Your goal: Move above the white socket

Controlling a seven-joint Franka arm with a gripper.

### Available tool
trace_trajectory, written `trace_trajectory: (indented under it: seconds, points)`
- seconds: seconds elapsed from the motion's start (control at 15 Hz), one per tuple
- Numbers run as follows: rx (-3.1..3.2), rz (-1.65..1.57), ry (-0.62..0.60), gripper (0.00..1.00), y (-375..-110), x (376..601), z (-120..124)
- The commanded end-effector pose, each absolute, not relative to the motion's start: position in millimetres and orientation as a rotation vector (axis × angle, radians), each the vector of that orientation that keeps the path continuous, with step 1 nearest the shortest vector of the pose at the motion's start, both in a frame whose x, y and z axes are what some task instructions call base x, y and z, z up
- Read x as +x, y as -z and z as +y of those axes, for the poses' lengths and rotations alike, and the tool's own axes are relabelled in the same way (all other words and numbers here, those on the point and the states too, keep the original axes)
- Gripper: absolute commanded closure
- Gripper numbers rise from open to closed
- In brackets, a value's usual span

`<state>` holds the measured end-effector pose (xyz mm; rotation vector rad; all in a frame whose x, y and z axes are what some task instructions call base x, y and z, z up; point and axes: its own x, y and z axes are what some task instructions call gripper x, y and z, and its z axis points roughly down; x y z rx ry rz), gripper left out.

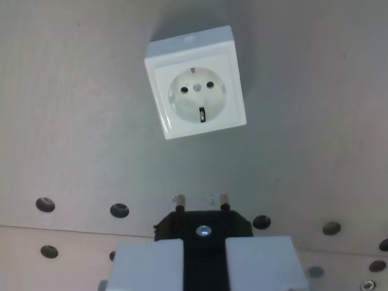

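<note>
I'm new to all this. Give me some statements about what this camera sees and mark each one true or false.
1. The white socket sits in the upper half of the wrist view. True.
2. The gripper holds a black plug with two metal pins. True.
3. The pins are already inside the socket. False: they are apart from it, lower in the view.
4. The socket is black. False: it is white.
5. The board has dark round holes near the bottom. True.

socket (195,83) on table (73,121) | plug (203,227) in pincer (204,264), below socket
</note>
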<state>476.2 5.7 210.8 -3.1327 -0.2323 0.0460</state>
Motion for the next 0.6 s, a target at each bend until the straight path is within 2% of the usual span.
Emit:
trace_trajectory:
  seconds: [0.07, 0.6]
  points:
    - [-3.136, -0.408, 0.117, 1.00, -194.9, 472.5, 4.2]
    - [-3.133, -0.480, 0.123, 1.00, -155.1, 475.0, 3.8]
